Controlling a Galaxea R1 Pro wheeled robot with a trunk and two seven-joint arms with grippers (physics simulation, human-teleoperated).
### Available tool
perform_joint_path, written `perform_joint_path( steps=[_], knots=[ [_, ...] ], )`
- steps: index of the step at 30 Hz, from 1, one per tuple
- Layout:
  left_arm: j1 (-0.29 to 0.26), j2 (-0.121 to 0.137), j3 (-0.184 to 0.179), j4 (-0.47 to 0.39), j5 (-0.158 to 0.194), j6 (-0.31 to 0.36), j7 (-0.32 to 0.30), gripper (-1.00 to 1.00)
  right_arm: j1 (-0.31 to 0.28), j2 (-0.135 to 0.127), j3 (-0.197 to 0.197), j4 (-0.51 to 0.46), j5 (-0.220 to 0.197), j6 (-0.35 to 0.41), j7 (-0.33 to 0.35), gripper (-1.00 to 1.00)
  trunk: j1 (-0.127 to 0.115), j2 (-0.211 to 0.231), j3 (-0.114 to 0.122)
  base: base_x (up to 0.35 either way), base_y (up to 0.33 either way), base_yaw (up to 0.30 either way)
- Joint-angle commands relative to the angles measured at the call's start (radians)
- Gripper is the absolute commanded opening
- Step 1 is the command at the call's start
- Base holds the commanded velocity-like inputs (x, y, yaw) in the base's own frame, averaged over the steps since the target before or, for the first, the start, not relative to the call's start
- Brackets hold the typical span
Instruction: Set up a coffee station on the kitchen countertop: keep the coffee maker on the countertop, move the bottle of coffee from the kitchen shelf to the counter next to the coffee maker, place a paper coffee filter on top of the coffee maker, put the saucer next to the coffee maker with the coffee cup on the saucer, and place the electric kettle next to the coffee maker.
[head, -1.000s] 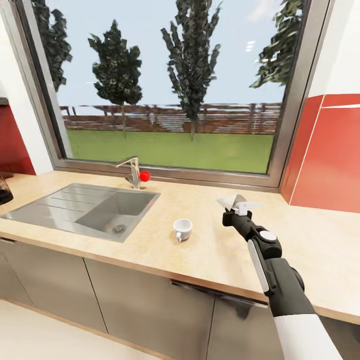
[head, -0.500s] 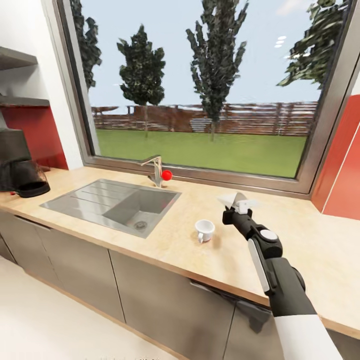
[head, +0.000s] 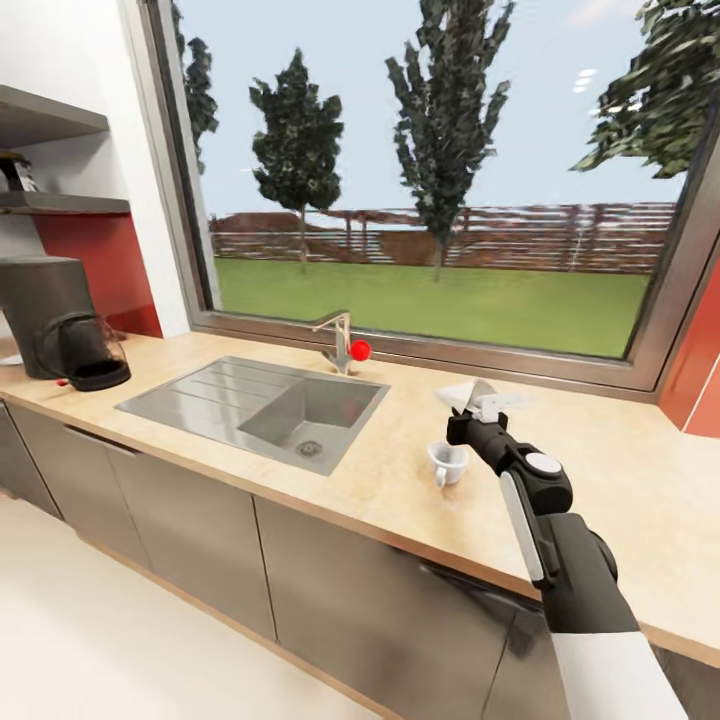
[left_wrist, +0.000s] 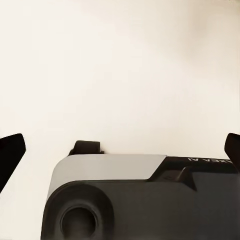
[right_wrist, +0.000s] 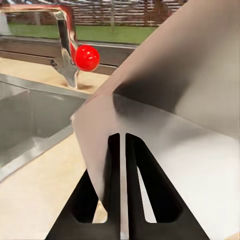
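The black coffee maker (head: 65, 322) with its glass carafe stands on the countertop at the far left. A white coffee cup (head: 446, 463) sits on the counter right of the sink, just beside my right forearm. My right gripper (head: 478, 400) hovers above the counter behind the cup, shut on a white paper coffee filter (head: 470, 392). In the right wrist view the filter (right_wrist: 170, 120) is pinched between the closed black fingers (right_wrist: 114, 165). In the left wrist view my left gripper (left_wrist: 120, 145) is open, its fingertips (left_wrist: 10, 152) far apart over a pale floor and part of the robot's body.
A steel sink (head: 255, 405) with a faucet (head: 340, 340) and red knob (head: 360, 350) lies between the coffee maker and the cup. A wall shelf (head: 50, 205) hangs above the coffee maker. A big window runs behind the counter (head: 610, 470).
The whole view has shifted, bringing the coffee maker and the shelf in at the left. My right gripper still holds the filter in the same pose.
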Motion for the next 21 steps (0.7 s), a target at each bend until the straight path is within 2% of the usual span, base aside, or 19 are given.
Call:
perform_joint_path(
  steps=[1,4,5,6,11,21],
  knots=[
    [0.001,-0.001,0.005,-0.002,0.000,-0.001,-0.001,1.00,-0.001,0.001,-0.001,-0.001,-0.003,0.007,0.003,-1.00,0.000,-0.001,-0.001,0.000,0.066,0.212],
    [0.000,-0.001,0.004,-0.002,0.000,-0.001,-0.001,1.00,-0.001,0.001,0.002,-0.002,-0.003,0.008,0.003,-1.00,0.000,-0.001,-0.001,0.000,0.031,0.243],
    [0.001,-0.001,0.004,-0.002,0.000,-0.001,-0.001,1.00,-0.001,0.001,0.014,-0.002,-0.003,0.008,0.003,-1.00,0.000,-0.001,-0.001,0.000,0.011,0.259],
    [0.001,-0.001,0.004,-0.002,0.000,-0.001,-0.001,1.00,-0.001,0.001,0.041,-0.002,-0.003,0.008,0.003,-1.00,0.000,-0.001,-0.002,0.000,0.006,0.264],
    [0.001,-0.001,0.004,-0.002,0.001,-0.001,-0.001,1.00,0.000,0.001,0.077,-0.002,-0.002,0.008,0.003,-1.00,0.000,-0.001,-0.003,0.000,0.003,0.267],
    [0.001,-0.001,0.004,-0.002,0.001,-0.001,-0.001,1.00,0.000,0.006,0.089,-0.001,-0.003,0.008,0.003,-1.00,0.000,-0.001,-0.007,0.000,0.000,0.269]
  ],
)
